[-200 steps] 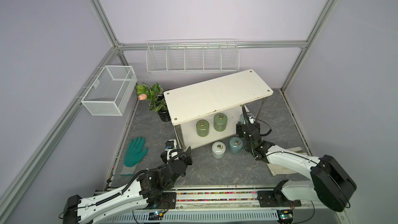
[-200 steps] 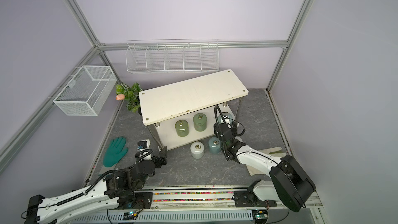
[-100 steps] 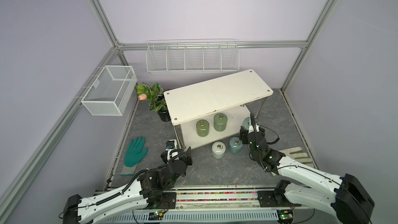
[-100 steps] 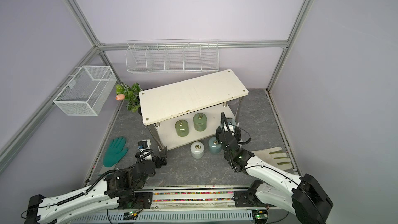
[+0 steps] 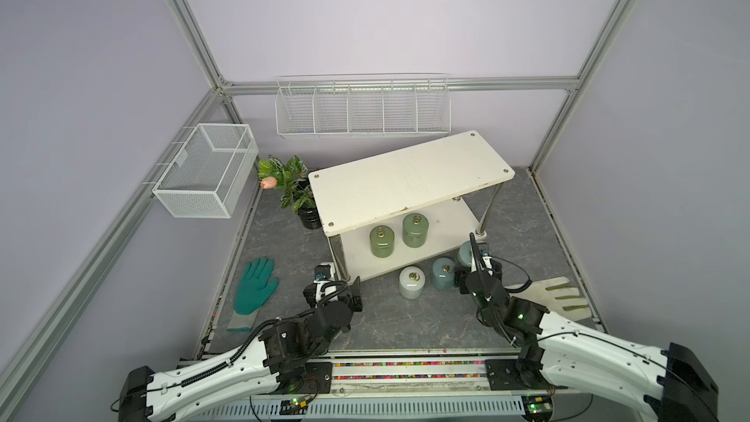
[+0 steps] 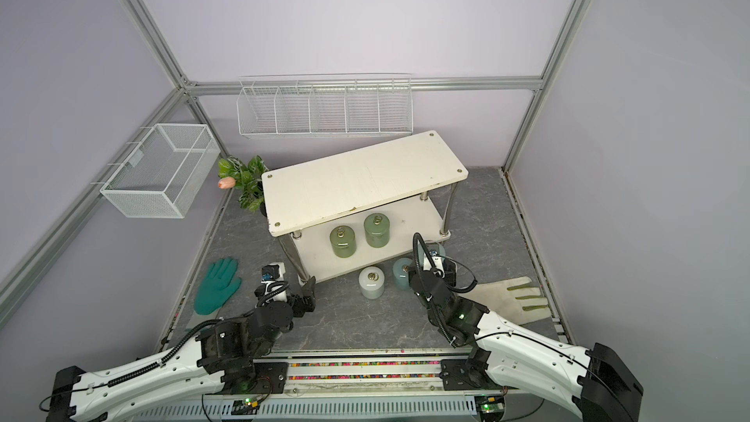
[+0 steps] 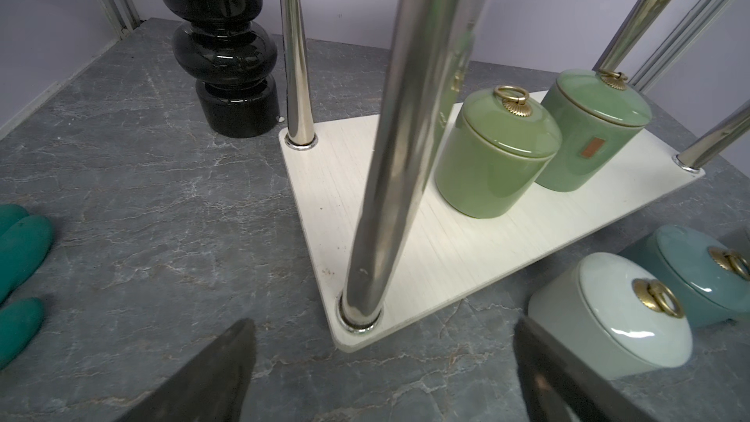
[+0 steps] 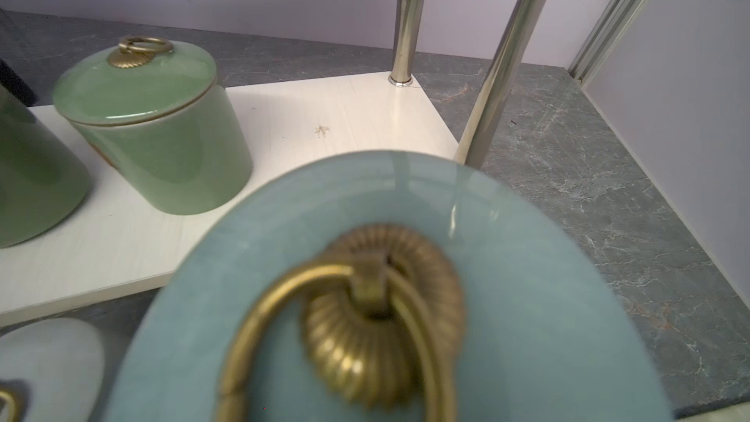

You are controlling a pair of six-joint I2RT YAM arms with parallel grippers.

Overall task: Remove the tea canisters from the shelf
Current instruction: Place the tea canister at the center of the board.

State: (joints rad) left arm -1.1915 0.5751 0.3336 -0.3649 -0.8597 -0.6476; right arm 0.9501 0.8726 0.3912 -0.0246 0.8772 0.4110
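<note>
The cream-white shelf [image 5: 406,180] carries two olive green tea canisters [image 5: 381,241] [image 5: 414,230] on its lower board [image 7: 365,180]. A white canister [image 5: 411,282] and a pale blue one [image 5: 442,273] stand on the floor in front of it. My right gripper [image 5: 470,265] is shut on another pale blue canister [image 8: 406,237] just off the shelf's front right leg. Its lid fills the right wrist view and hides the fingers. My left gripper [image 7: 383,343] stands open and empty over the floor by the shelf's front left leg.
A black pot with a leafy plant [image 5: 302,196] stands left of the shelf. A teal glove [image 5: 253,288] lies at the front left and a cream glove [image 5: 556,298] at the front right. Two white wire baskets [image 5: 203,172] [image 5: 361,109] hang on the walls.
My right gripper has drawn back from the shelf's right end toward the front, bringing the pale blue canister with it. The left arm has stayed still.
</note>
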